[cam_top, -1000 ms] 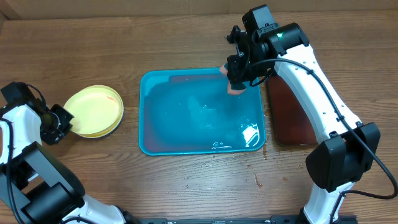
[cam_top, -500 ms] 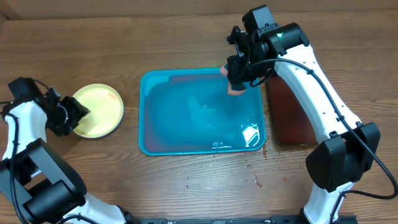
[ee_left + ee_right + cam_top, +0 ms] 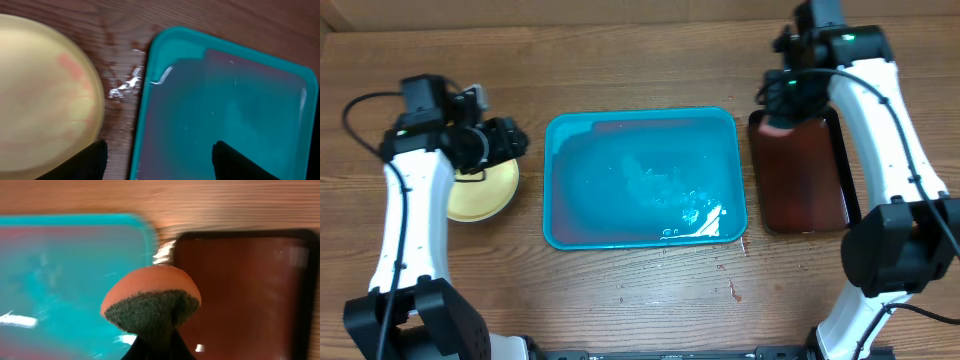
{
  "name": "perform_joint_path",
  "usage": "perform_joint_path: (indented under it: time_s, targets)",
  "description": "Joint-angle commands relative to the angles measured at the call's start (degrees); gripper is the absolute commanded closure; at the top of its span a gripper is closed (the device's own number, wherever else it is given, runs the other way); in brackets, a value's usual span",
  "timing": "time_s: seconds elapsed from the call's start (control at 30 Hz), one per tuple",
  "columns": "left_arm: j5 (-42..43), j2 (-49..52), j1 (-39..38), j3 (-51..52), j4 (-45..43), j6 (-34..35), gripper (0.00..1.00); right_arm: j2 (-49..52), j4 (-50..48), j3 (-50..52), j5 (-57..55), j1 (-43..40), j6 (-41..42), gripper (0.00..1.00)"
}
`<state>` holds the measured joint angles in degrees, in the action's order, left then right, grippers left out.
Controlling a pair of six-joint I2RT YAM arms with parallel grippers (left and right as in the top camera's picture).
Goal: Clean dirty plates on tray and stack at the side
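Note:
A pale yellow-green plate (image 3: 478,195) lies on the table left of the turquoise tray (image 3: 560,180); a faint red smear shows on the plate (image 3: 45,95) in the left wrist view. My left gripper (image 3: 516,142) hovers over the plate's right rim, open, with nothing between its fingers (image 3: 95,160). The tray (image 3: 225,100) holds only a wet film. My right gripper (image 3: 785,108) is shut on an orange sponge (image 3: 150,300) with a dark scrub face, above the far left corner of the brown tray (image 3: 805,185).
The narrow brown-red tray (image 3: 245,275) sits right of the turquoise tray (image 3: 60,265), almost touching it. Water droplets lie on the wood between plate and tray (image 3: 122,87). Small red specks mark the table near the front (image 3: 733,290).
My left arm swung from the table's left edge to over the plate's right rim, and its jaws opened. My right arm carried the sponge from the turquoise tray's far right corner to the brown tray.

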<state>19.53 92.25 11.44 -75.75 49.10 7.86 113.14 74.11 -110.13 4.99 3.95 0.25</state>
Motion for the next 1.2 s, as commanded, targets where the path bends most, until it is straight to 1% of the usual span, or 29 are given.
perform_joint_path:
  time_s: [0.0, 0.07, 0.1, 0.17, 0.37, 0.5, 0.53, 0.6, 0.7, 0.8, 0.83, 0.87, 0.97, 1.07, 1.1, 1.17]
  targets:
    - [0.17, 0.28, -4.63, -0.59, -0.26, -1.49, 0.31, 0.13, -1.29, 2.12, -3.04, -2.58, -9.44, 0.96]
    - [-1.42, 0.33, -7.41, -0.59, -1.7, -1.49, 0.3, 0.13, -3.56, 5.73, -2.97, -3.96, -14.84, 0.96]
    - [-3.02, 0.33, -9.49, -0.59, -3.3, -1.46, 0.26, 0.13, -5.97, 9.27, -2.97, -4.9, -17.07, 0.96]
    - [-3.45, 0.33, -11.04, -0.59, -4.63, -1.46, 0.22, 0.13, -8.68, 12.66, -2.95, -5.7, -17.0, 0.96]
    - [-3.43, 0.33, -14.47, -0.59, -7.69, -1.42, 0.14, 0.13, -19.61, 24.2, -2.86, -7.69, -16.13, 0.96]
    - [-3.41, 0.33, -15.02, -0.59, -8.09, -1.42, 0.05, 0.13, -27.65, 31.23, -2.78, -8.92, -16.13, 0.96]
    - [-3.43, 0.33, -15.02, -0.59, -8.04, -1.42, 0.02, 0.13, -29.22, 32.68, -2.8, -9.14, -16.15, 0.96]
    - [-3.43, 0.31, -15.02, -0.59, -8.04, -1.42, 0.0, 0.13, -31.52, 34.91, -2.8, -9.33, -16.15, 0.96]
    - [-3.43, 0.33, -15.02, -0.59, -8.04, -1.42, 0.0, 0.13, -32.02, 35.82, -2.82, -9.33, -16.13, 0.96]
    - [-3.43, 0.33, -15.02, -0.59, -8.02, -1.44, 0.0, 0.11, -31.56, 35.65, -2.82, -9.33, -16.13, 0.76]
    - [-3.43, 0.33, -15.02, -0.59, -8.02, -1.44, 0.0, 0.11, -30.99, 35.36, -2.8, -9.33, -16.0, 0.71]
    - [-3.43, 0.33, -15.02, -0.59, -8.02, -1.46, 0.0, 0.11, -30.73, 35.17, -2.82, -9.33, -15.02, 0.68]
    - [-3.43, 0.33, -15.02, -0.59, -8.0, -1.44, 0.0, -0.11, -29.57, 33.77, -2.8, -9.33, -11.96, 0.65]
    - [-3.43, 0.33, -15.02, -0.59, -8.0, -1.46, 0.0, -0.98, -26.38, 30.45, -2.71, -9.33, -10.69, 0.61]
    - [-3.43, 0.33, -15.02, -0.59, -8.0, -1.46, 0.0, -1.46, -24.98, 29.07, -2.51, -9.33, -10.69, 0.58]
    - [-3.43, 0.33, -15.02, -0.59, -8.0, -1.46, 0.0, -2.67, -21.88, 25.81, -2.34, -9.33, -10.69, 0.44]
